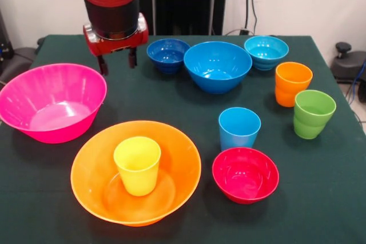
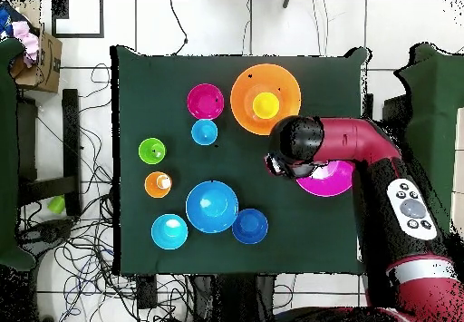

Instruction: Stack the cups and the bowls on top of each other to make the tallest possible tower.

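Note:
The yellow cup (image 1: pixel 137 165) stands upright inside the large orange bowl (image 1: pixel 177 152) at the front; both also show in the overhead view (image 2: pixel 265 105). The large pink bowl (image 1: pixel 34 92) sits empty to its left. My gripper (image 1: pixel 117 61) hangs open and empty above the table, just behind the pink bowl's right rim. The light-blue cup (image 1: pixel 239 128) stands beside the small red bowl (image 1: pixel 246 174). The orange cup (image 1: pixel 293 83) and green cup (image 1: pixel 313 112) stand at the right. The medium blue bowl (image 1: pixel 217 67), small dark blue bowl (image 1: pixel 167 54) and small cyan bowl (image 1: pixel 266 51) line the back.
The dark green tablecloth (image 1: pixel 320 198) covers the table. In the overhead view my arm (image 2: pixel 362 146) reaches over the pink bowl (image 2: pixel 331 184) and hides most of it. Cables and a cardboard box (image 2: pixel 41 60) lie on the floor around the table.

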Robot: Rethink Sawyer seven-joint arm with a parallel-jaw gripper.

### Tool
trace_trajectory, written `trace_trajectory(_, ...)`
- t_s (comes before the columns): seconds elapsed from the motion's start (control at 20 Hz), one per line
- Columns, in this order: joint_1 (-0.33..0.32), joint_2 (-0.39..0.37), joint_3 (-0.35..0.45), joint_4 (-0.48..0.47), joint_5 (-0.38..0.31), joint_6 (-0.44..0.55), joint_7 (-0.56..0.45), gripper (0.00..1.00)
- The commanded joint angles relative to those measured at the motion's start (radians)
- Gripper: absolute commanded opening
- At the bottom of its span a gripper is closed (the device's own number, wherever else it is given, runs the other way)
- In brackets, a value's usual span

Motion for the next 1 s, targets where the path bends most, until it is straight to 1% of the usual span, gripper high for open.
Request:
trace_trajectory(0.05,-0.02,0.08,0.1,0.02,-0.119,-0.102,-0.321,1.0)
trace_trajectory(0.1,-0.024,0.082,0.102,0.023,-0.128,-0.113,-0.313,1.0)
trace_trajectory(0.2,-0.021,0.115,0.102,-0.001,-0.155,-0.133,-0.293,1.0)
trace_trajectory(0.25,-0.021,0.116,0.101,-0.001,-0.166,-0.14,-0.282,1.0)
trace_trajectory(0.3,-0.014,0.135,0.1,-0.025,-0.18,-0.142,-0.277,1.0)
trace_trajectory(0.4,-0.029,0.141,0.11,-0.028,-0.184,-0.127,-0.297,1.0)
trace_trajectory(0.55,-0.027,0.194,0.121,-0.099,-0.205,-0.102,-0.331,1.0)
trace_trajectory(0.65,-0.027,0.216,0.129,-0.129,-0.213,-0.089,-0.346,1.0)
trace_trajectory(0.7,-0.022,0.221,0.132,-0.142,-0.213,-0.078,-0.347,1.0)
trace_trajectory(0.9,-0.02,0.213,0.138,-0.138,-0.221,-0.078,-0.332,1.0)
trace_trajectory(1.0,-0.019,0.202,0.142,-0.137,-0.217,-0.057,-0.332,1.0)
